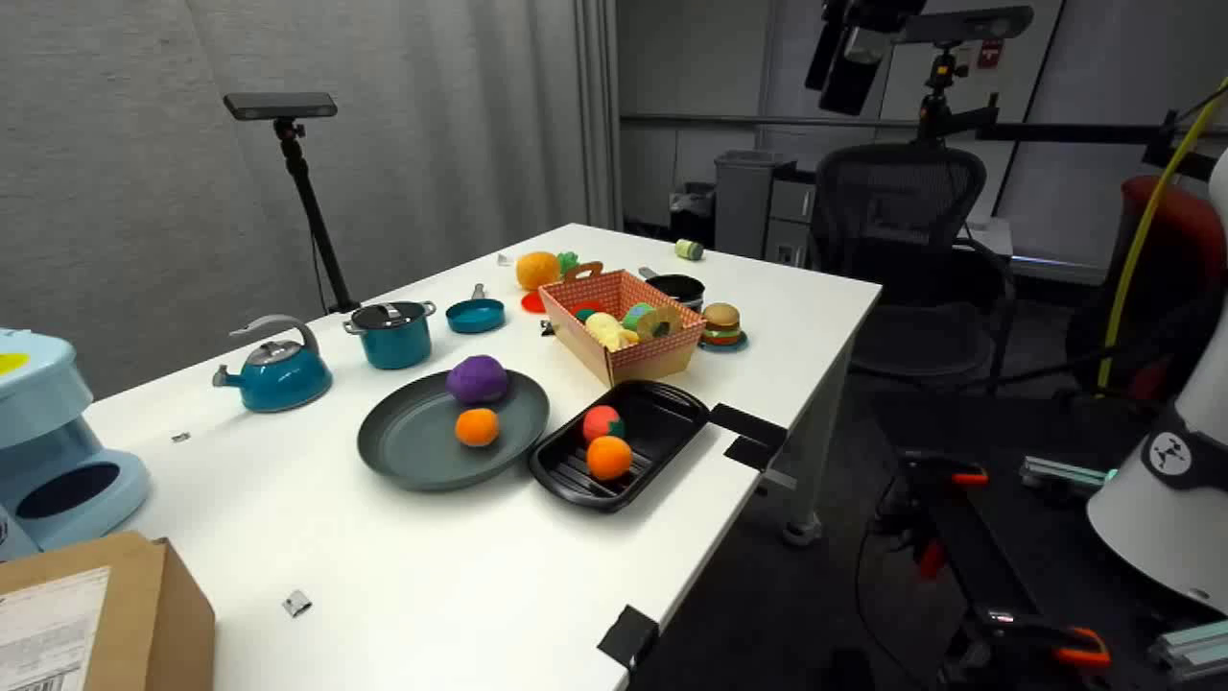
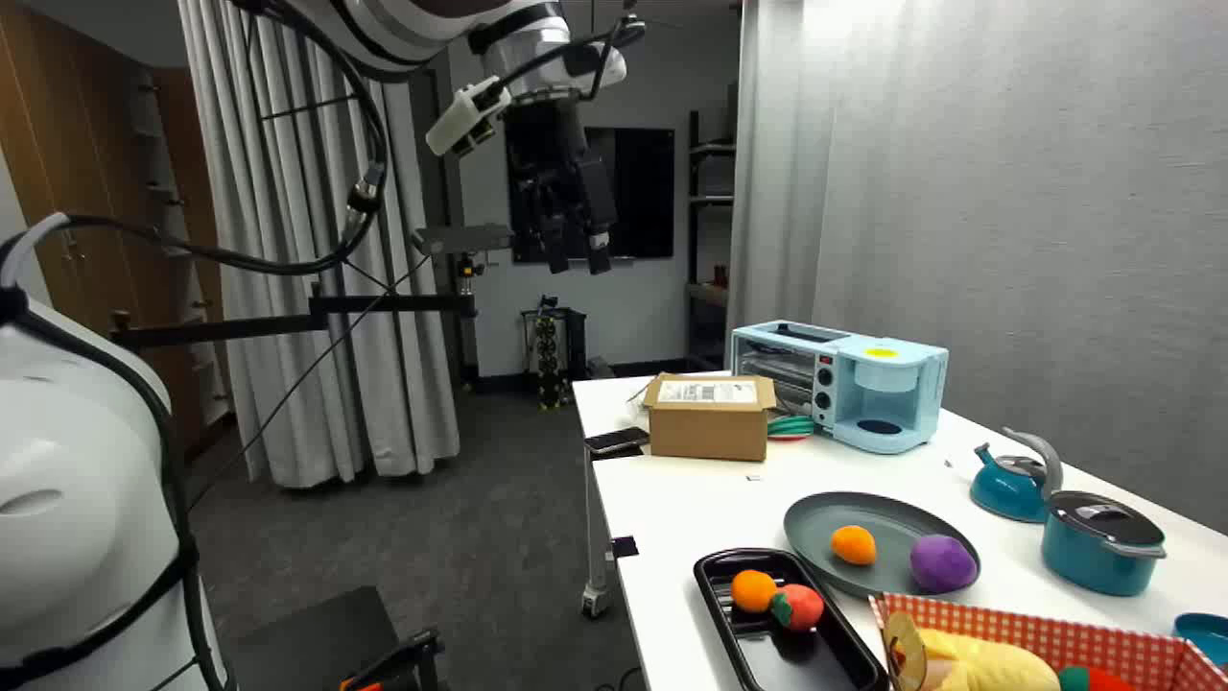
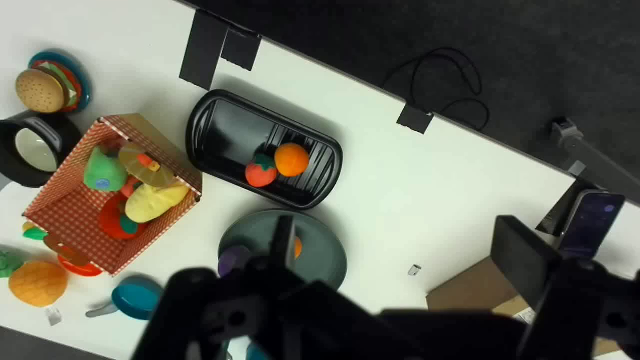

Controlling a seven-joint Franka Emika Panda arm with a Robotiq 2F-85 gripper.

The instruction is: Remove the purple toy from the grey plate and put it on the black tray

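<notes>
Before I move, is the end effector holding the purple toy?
No: in an exterior view the purple toy rests on the grey plate, while the end effector hangs in the air, well clear of both.

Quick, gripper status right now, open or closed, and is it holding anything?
Gripper: open, jaws wide apart, holding nothing.
</notes>
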